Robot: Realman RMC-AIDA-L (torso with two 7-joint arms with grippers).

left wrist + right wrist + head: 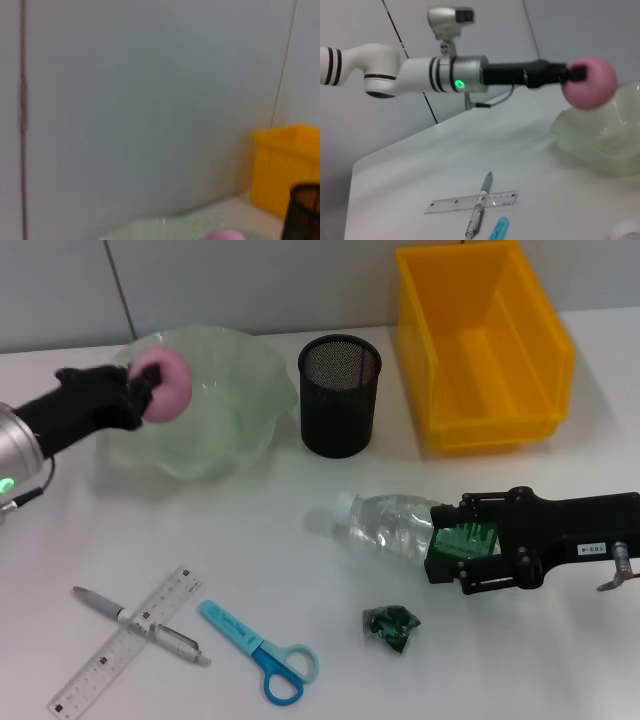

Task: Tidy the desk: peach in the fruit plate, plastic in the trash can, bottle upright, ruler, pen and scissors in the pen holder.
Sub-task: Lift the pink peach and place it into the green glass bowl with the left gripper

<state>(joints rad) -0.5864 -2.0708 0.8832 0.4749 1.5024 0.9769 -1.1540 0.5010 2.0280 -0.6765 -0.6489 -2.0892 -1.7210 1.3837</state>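
Peach (165,384), round, pink, matte.

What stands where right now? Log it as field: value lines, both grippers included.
left gripper: shut on the peach, held over the fruit plate
right gripper: open above the bottle, which lies on its side
pen holder: upright, between plate and yellow bin
pen: lying across the ruler
scissors: flat, beside the pen
plastic: green, crumpled, on the desk near the bottle
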